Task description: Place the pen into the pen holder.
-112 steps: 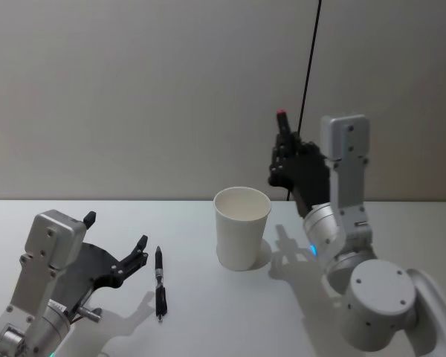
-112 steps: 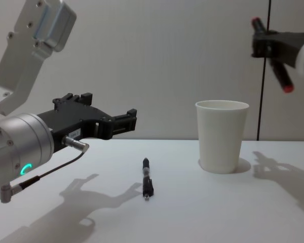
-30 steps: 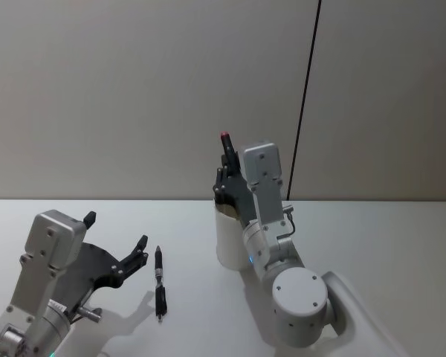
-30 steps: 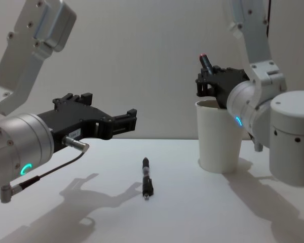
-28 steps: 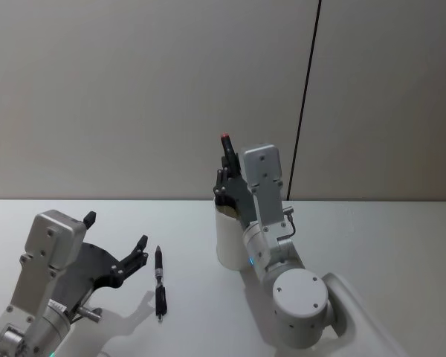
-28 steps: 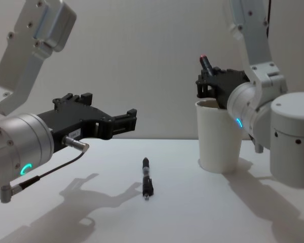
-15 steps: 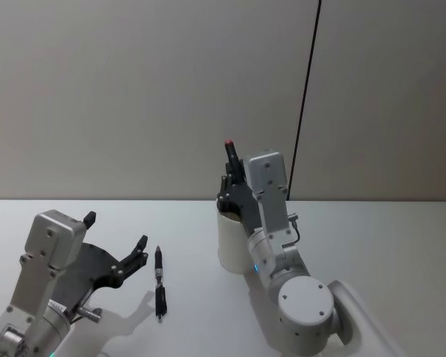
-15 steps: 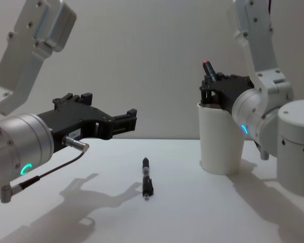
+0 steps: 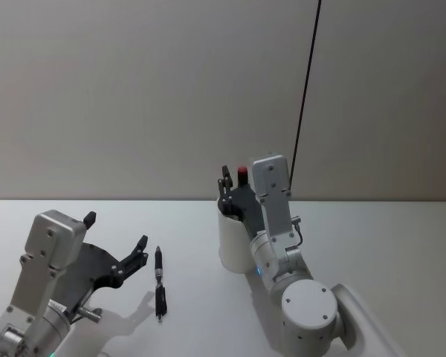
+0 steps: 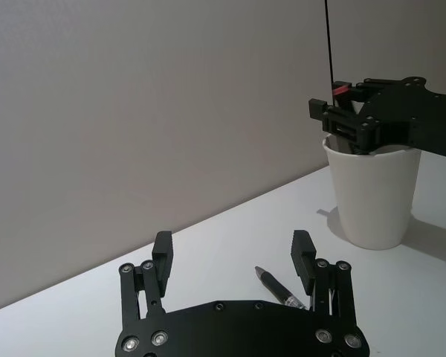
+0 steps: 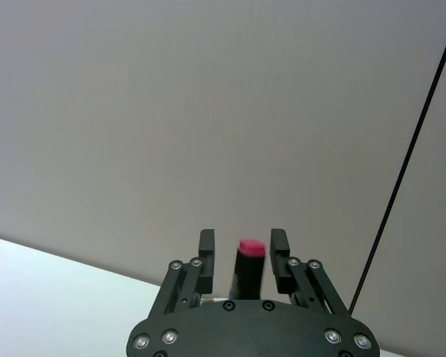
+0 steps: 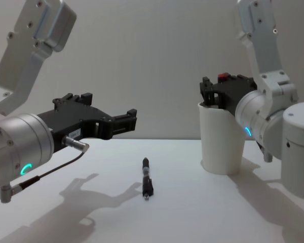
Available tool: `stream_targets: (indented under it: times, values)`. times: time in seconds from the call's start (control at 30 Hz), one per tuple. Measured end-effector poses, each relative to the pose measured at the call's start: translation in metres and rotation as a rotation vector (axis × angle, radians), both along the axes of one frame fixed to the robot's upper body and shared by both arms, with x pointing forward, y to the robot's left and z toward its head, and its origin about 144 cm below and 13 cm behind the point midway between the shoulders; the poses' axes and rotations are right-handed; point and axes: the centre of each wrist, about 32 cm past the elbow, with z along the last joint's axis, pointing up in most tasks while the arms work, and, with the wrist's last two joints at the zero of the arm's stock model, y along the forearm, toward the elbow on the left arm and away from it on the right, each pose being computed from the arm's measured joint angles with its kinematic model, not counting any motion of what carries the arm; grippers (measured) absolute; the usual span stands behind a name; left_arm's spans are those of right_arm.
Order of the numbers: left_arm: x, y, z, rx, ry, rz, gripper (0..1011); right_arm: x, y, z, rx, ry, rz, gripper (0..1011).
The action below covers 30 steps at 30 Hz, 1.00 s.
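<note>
The white paper cup serving as pen holder (image 9: 233, 244) (image 12: 222, 147) stands mid-table. My right gripper (image 9: 236, 180) (image 12: 226, 84) hovers at its rim, open. A dark pen with a red cap (image 11: 250, 256) (image 12: 223, 77) stands upright between the fingers with a gap on each side, its lower part down inside the cup. A second, black pen (image 9: 160, 284) (image 12: 147, 178) (image 10: 279, 291) lies flat on the table to the cup's left. My left gripper (image 9: 116, 232) (image 10: 231, 250) hangs open above the table just left of that pen, holding nothing.
The white table (image 9: 401, 245) runs up to a plain grey wall. A thin black cable (image 9: 305, 97) hangs down the wall behind the cup. The right arm's round joint shows in front and to the right of the cup.
The right gripper brought the red-capped pen from the right to above the cup. In the last half second its fingers parted and the pen slid lower into the cup. The left arm stayed still.
</note>
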Motion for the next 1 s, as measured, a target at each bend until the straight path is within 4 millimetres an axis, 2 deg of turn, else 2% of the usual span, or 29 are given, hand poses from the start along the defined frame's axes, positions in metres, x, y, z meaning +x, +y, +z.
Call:
stream_targets:
  times: [0.07, 0.23, 0.27, 0.33, 0.37, 0.4, 0.6, 0.7, 1.0]
  values:
    - [0.0, 0.0, 0.0, 0.0, 0.0, 0.0, 1002, 0.0, 0.0, 0.0, 0.0, 0.0, 0.0, 455]
    - [0.0, 0.0, 0.0, 0.0, 0.0, 0.0, 1002, -0.001, -0.001, 0.0, 0.0, 0.001, 0.0, 625]
    - [0.0, 0.0, 0.0, 0.0, 0.0, 0.0, 1002, -0.001, -0.001, 0.0, 0.0, 0.001, 0.0, 684]
    - [0.0, 0.0, 0.0, 0.0, 0.0, 0.0, 1001, -0.001, -0.001, 0.0, 0.0, 0.001, 0.0, 723]
    - [0.0, 0.0, 0.0, 0.0, 0.0, 0.0, 1002, -0.001, -0.001, 0.0, 0.0, 0.001, 0.0, 781]
    - [0.0, 0.0, 0.0, 0.0, 0.0, 0.0, 1002, -0.001, -0.001, 0.0, 0.0, 0.001, 0.0, 781]
    - [0.0, 0.0, 0.0, 0.0, 0.0, 0.0, 1001, -0.003, -0.004, 0.007, 0.001, -0.005, 0.007, 959]
    - [0.0, 0.0, 0.0, 0.0, 0.0, 0.0, 1002, -0.005, -0.007, 0.013, 0.007, -0.01, 0.012, 1001]
    - [0.0, 0.0, 0.0, 0.0, 0.0, 0.0, 1001, -0.015, -0.031, 0.046, 0.059, -0.014, 0.038, 1001]
